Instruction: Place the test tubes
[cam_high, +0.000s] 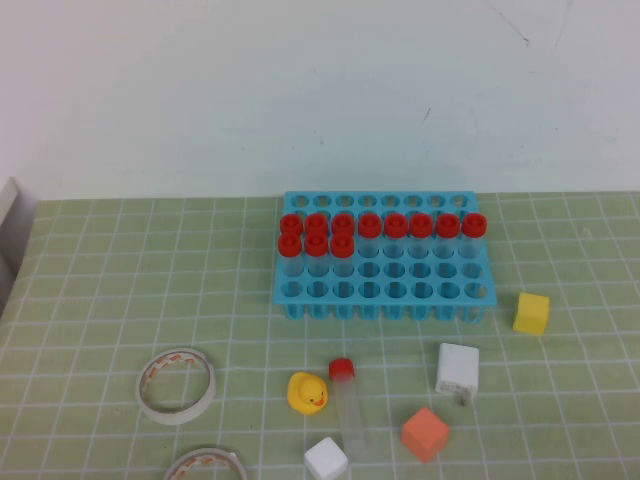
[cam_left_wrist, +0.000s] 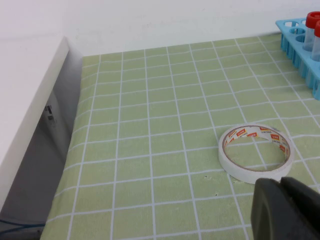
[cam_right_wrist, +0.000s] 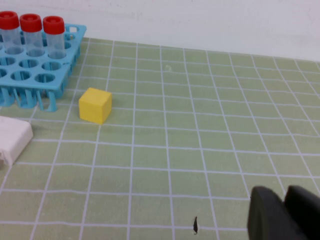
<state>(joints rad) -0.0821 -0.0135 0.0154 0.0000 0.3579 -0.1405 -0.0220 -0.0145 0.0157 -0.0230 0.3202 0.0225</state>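
A blue rack stands at mid-table, with several red-capped test tubes upright in its far rows. One loose red-capped test tube lies flat in front of the rack, between a rubber duck and an orange cube. Neither gripper shows in the high view. In the left wrist view, my left gripper is shut and empty, just short of a tape roll, with the rack's corner further off. My right gripper hangs over bare mat, fingers together and empty, well away from the rack.
In front of the rack lie a yellow duck, a white cube, an orange cube, a white charger and a yellow cube. Two tape rolls lie front left. A white ledge borders the mat's left edge.
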